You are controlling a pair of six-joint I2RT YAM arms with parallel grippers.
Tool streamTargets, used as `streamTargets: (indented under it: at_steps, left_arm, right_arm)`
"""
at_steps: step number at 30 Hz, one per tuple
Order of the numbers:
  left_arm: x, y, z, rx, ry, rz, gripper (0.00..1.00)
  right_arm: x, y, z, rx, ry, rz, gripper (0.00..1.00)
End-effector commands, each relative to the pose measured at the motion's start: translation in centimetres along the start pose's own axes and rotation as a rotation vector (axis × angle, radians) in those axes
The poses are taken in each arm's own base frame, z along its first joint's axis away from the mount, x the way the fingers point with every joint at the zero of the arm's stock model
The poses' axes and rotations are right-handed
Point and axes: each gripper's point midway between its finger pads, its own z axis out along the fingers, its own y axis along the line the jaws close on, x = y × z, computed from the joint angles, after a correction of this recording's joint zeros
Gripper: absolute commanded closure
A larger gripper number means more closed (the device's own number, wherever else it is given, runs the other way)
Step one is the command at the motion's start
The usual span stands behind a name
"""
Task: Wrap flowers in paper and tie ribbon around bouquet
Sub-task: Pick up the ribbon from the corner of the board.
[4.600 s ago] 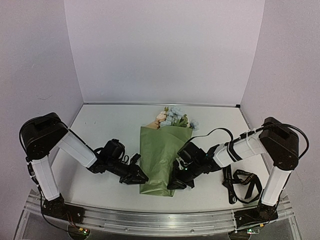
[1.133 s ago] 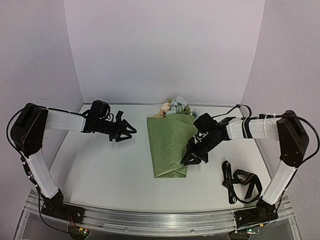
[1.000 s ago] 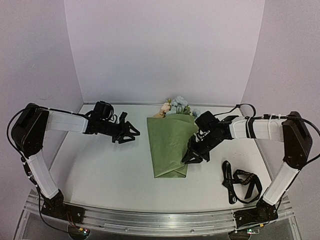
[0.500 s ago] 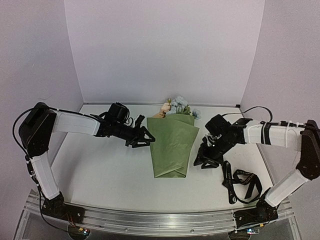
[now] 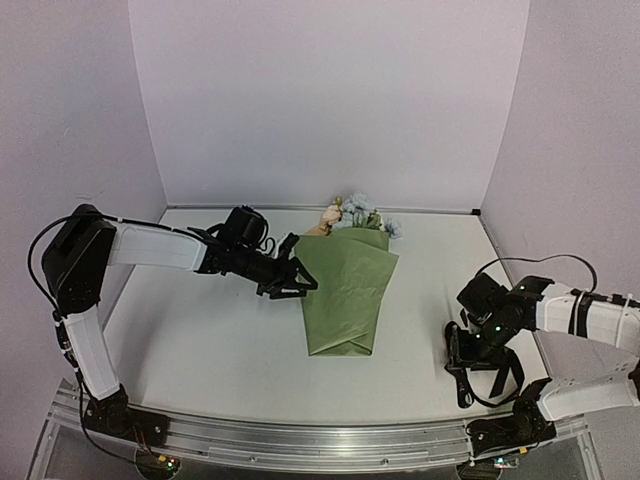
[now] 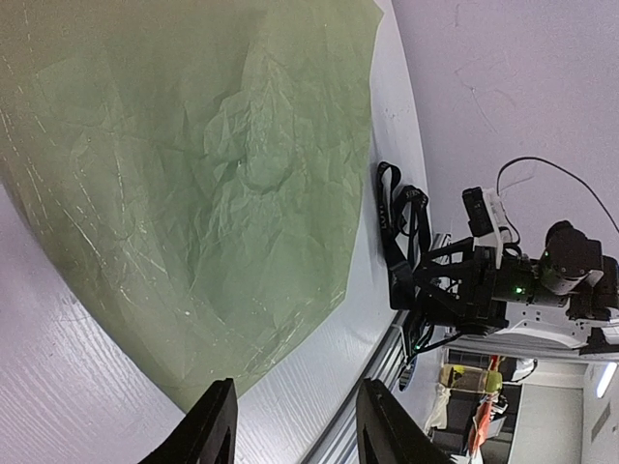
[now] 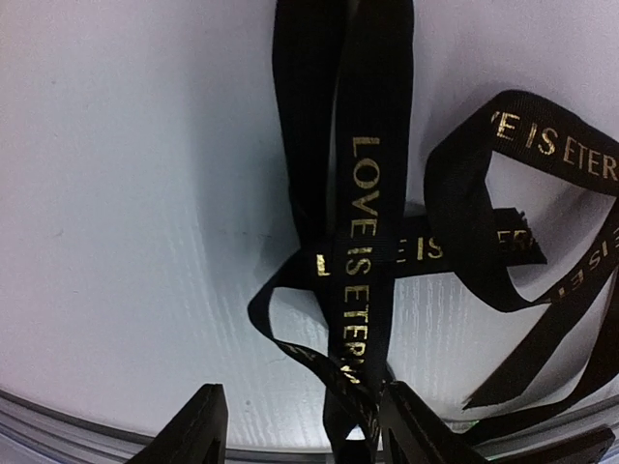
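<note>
The bouquet lies in the middle of the table, a cone of olive-green paper (image 5: 343, 292) with the pink and pale blue flowers (image 5: 355, 213) poking out at its far end. My left gripper (image 5: 298, 284) is open at the cone's left edge; in the left wrist view its fingers (image 6: 215, 427) hover just short of the paper (image 6: 193, 164) with nothing between them. The black ribbon (image 5: 463, 392) with gold lettering lies loosely at the near right. My right gripper (image 5: 460, 362) is open right above it, and a ribbon (image 7: 372, 242) strand runs between the jaws by the right finger (image 7: 418, 430).
Purple walls close in the table at the back and both sides. A metal rail (image 5: 330, 440) runs along the near edge, close to the ribbon. My right arm (image 6: 513, 290) shows in the left wrist view beyond the paper.
My right gripper left the bouquet's right edge, swung to the near right over the ribbon and opened. My left gripper moved right up to the cone's left edge.
</note>
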Motion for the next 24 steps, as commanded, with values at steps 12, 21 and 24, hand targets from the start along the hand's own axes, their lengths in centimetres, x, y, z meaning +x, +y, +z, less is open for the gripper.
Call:
streamTargets:
  at_steps: [12,21,24]
  left_arm:
    - [-1.4,-2.2,-1.3,0.009,-0.04,0.077,0.56]
    - [-1.0,-6.1,-2.8,0.028,-0.112,0.317,0.55]
    - [0.0,-8.3,-3.1,0.011,-0.143,0.453,0.51]
  right_arm:
    - [0.9,0.3,2.5,0.002,0.075,-0.087,0.79]
    - [-1.1,7.8,-5.1,-0.252,0.122,-0.112,1.0]
    - [-1.7,11.5,-7.8,-0.373,0.147,-0.113,1.0]
